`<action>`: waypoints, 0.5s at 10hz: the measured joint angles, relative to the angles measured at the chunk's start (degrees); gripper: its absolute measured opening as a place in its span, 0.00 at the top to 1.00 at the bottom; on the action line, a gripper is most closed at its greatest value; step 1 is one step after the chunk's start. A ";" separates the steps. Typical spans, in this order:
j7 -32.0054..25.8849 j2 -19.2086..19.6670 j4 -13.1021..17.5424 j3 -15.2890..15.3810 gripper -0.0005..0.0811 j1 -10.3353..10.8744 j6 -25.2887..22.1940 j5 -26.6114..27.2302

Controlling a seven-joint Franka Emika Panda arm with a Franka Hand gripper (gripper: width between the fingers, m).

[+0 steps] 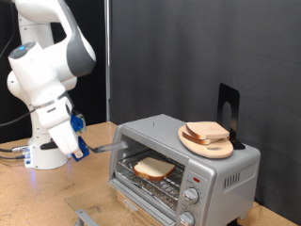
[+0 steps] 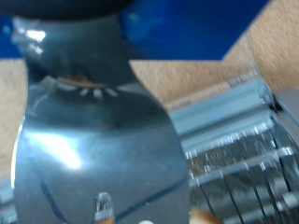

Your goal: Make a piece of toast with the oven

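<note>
Your oven door down, piece of toast lying on its wire rack, more slices on round board on top, gripper beside oven's exterior-view left, closed on a spatula's handle.

Gripper fingers discernible in exterior view, holding a spatula's handle; exterior view shows the white arm low at the left, its hand end with blue fingers. Wrist view mostly blocked by a blurred shiny metal surface; oven shows only as soft grey bars at the right, cut by the edge. Oven's near front cut off at exterior view's bottom
</note>
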 joint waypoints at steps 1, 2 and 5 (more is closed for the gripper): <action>0.00 -1.46 0.83 -0.50 0.52 0.00 -2.46 0.46; 0.44 -2.99 1.47 -0.66 0.52 -0.01 -4.45 0.79; 2.21 -5.40 1.83 -0.57 0.52 -0.04 -7.66 0.17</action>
